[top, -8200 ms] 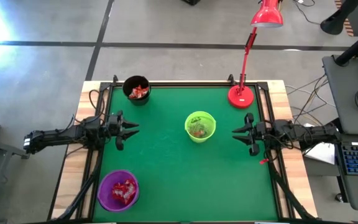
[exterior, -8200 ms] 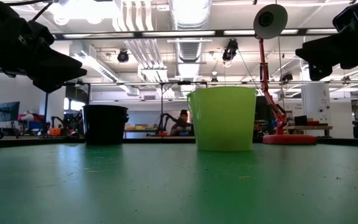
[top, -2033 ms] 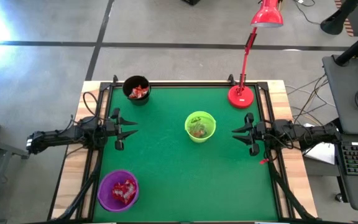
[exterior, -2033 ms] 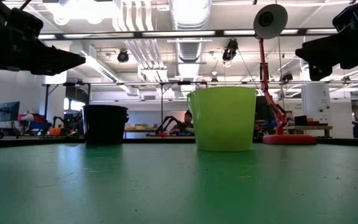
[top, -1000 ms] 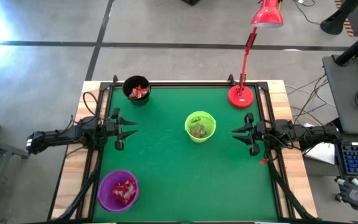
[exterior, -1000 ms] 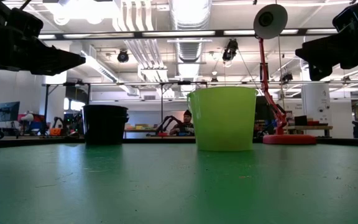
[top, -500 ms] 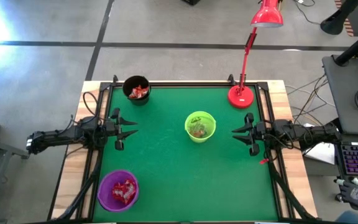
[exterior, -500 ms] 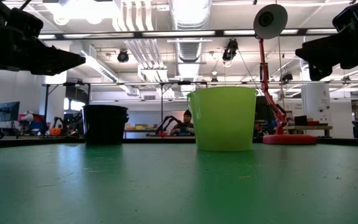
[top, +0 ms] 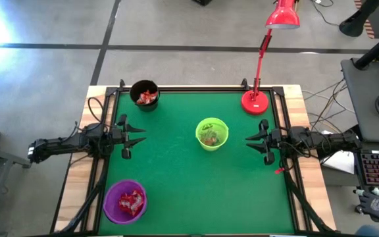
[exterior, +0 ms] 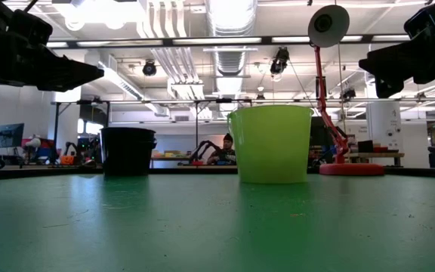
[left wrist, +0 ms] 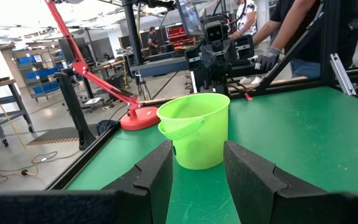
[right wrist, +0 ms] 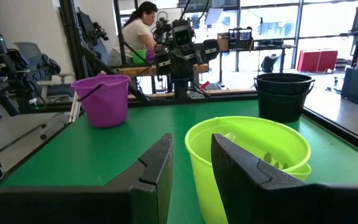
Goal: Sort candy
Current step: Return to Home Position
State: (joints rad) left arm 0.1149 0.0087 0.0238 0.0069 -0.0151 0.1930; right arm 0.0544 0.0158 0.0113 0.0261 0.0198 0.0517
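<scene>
Candy (top: 131, 201) lay only inside the buckets in the high view. Red wrappers filled the purple bucket (top: 108, 197) at the tabletop's (top: 176, 171) left corner nearest the low camera. More red sat in the black bucket (top: 135, 89) at the far left corner, and a mixed pale and reddish lot in the green bucket (top: 199, 131) near the middle. No loose piece showed on the green surface, so the sorting looked finished. That would explain why the left gripper (top: 141, 135) hung at the left edge and the right gripper (top: 248, 142) at the right edge, both facing inward and well apart from every bucket. A red lamp (top: 255, 101) stood at the far right corner.

In the low view both grippers rode high above the tabletop, clear of the rims. The bucket walls hid the contents.

In the left wrist view the fingers (left wrist: 154, 180) stood parted with bare gap between them, holding nothing, and the green bucket lay ahead.

The right wrist view showed that arm's fingers (right wrist: 157, 180) likewise spread and empty, just short of the green bucket, with pale candy visible inside.
</scene>
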